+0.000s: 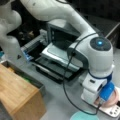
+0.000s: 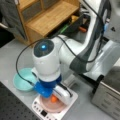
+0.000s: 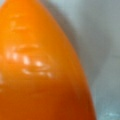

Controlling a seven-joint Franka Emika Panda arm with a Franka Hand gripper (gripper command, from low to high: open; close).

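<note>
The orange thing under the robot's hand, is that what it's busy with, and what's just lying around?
Busy with:
gripper, down over the plate
glossy orange pointed object
round pink plate
white kitchen scale

Lying about:
teal bowl
bamboo wooden shelf
silver toaster oven

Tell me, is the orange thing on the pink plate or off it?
On it. In a front view the orange thing sits on the pink plate under the hand; the wrist view fills with orange.
</note>
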